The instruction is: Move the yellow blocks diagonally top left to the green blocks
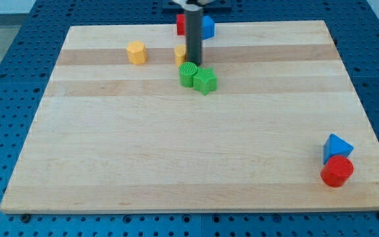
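— So, where do the yellow blocks stand?

— One yellow block [136,52], six-sided by the look of it, sits near the board's top, well to the view's left of the green pair. The second yellow block [179,54] is half hidden behind my rod, just above and left of the round green block [188,74].

— And the green ones?

— The round one touches a star-like green block [205,80] on its right.

— Where is your tip?

— My tip [195,64] rests at the upper edge of the green pair, just right of the hidden yellow block. No fingers to speak of, only a rod.

— How far along?

— I judge the near yellow block about placed; the far one is left to bring over.

— Room?

— The wooden board [176,158] lies bare between the two yellow blocks. A red block [181,24] and a blue block [207,26] crowd the top edge behind the rod. A blue block [336,146] and red cylinder [337,171] sit far off, bottom right.
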